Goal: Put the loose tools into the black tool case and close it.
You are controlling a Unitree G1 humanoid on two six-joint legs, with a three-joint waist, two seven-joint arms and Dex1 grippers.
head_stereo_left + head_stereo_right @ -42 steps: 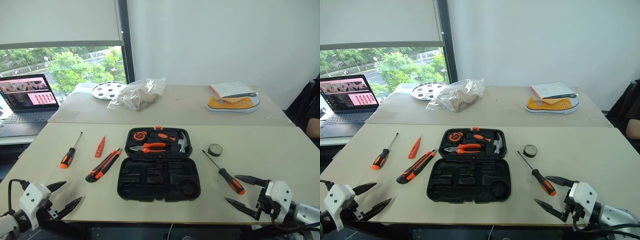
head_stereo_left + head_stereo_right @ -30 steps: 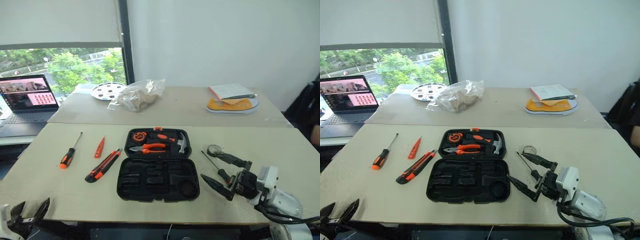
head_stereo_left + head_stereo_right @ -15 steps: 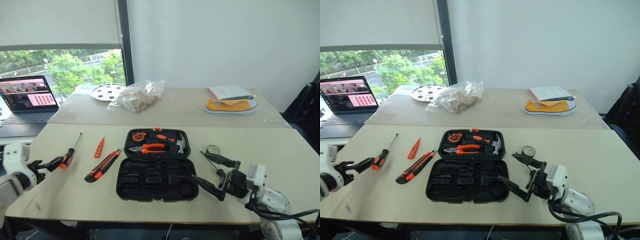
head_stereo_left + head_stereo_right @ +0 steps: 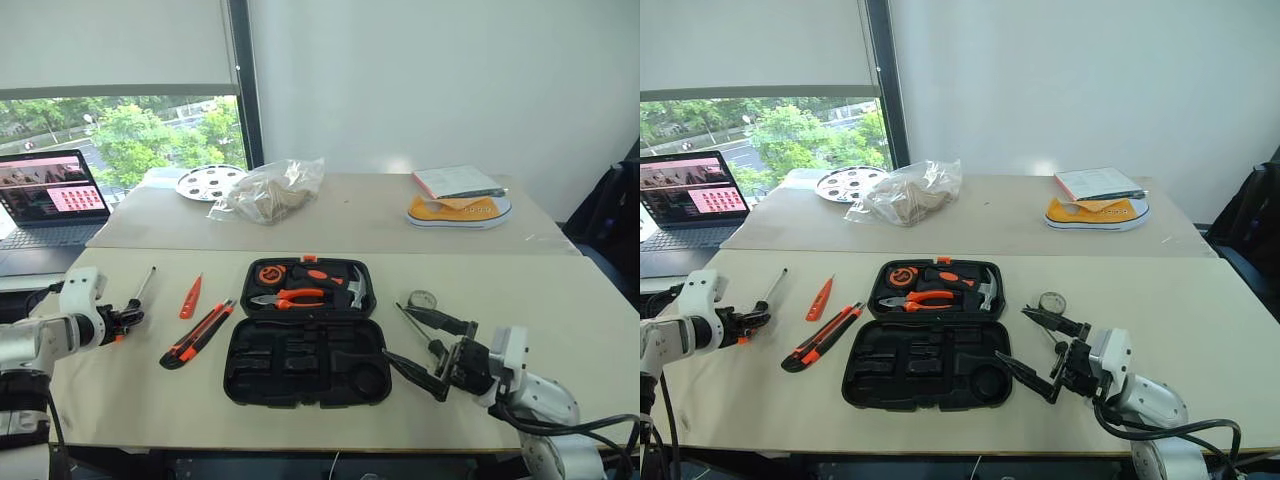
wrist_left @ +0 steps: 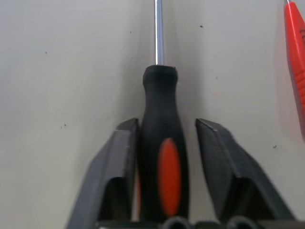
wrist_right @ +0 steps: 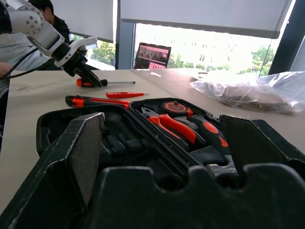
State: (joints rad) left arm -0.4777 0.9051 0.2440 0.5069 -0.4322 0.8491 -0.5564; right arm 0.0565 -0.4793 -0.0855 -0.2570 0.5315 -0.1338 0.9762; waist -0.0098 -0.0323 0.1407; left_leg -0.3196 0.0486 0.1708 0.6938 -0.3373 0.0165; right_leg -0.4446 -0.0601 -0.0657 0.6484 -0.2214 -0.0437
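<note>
Black-and-orange screwdriver handle sits between the part-closed left hand, not yet clamped; next, grip and lift; right hand wide open, empty.

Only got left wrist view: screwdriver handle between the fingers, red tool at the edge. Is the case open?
Observer: Yes. The black tool case lies open flat on the table, and the slots in its near half are empty.
Operator: Where's the right arm?
Observer: The right gripper is open, just right of the case, over the second long screwdriver.
Operator: Anything else loose on my side?
Observer: The utility knife lies between that red tester screwdriver and the case.
</note>
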